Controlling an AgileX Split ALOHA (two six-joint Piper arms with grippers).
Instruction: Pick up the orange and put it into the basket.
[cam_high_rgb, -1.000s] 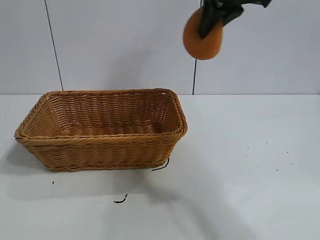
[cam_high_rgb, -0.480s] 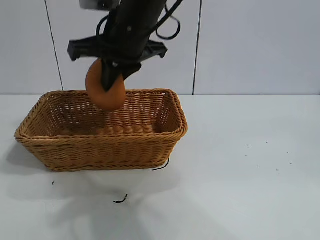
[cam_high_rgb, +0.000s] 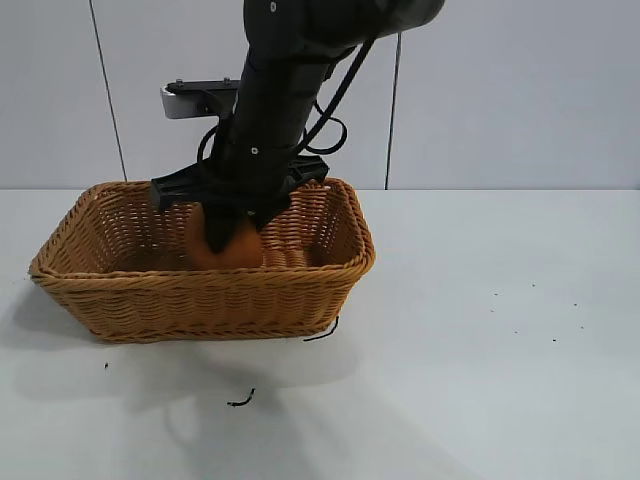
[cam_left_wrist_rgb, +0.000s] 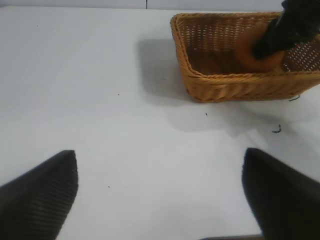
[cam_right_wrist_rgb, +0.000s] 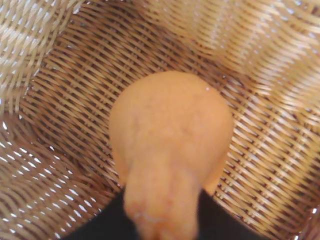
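The orange (cam_high_rgb: 246, 250) is low inside the tan wicker basket (cam_high_rgb: 200, 279), held by my right gripper (cam_high_rgb: 228, 240), which reaches down from above into the basket's middle. In the right wrist view the orange (cam_right_wrist_rgb: 172, 130) fills the centre over the woven floor of the basket (cam_right_wrist_rgb: 65, 100), and my right gripper (cam_right_wrist_rgb: 162, 220) is shut on its knobby neck. I cannot tell whether the orange touches the floor. My left gripper (cam_left_wrist_rgb: 160, 200) is open and empty over bare table, away from the basket (cam_left_wrist_rgb: 240, 76); the orange (cam_left_wrist_rgb: 247, 50) shows there too.
The basket stands at the left of a white table (cam_high_rgb: 500, 380), in front of a grey panelled wall. Two small black wire scraps (cam_high_rgb: 240, 400) lie on the table just in front of the basket.
My right gripper has carried the orange from high at the upper right, leftwards over the basket and down into it. The basket has not moved.
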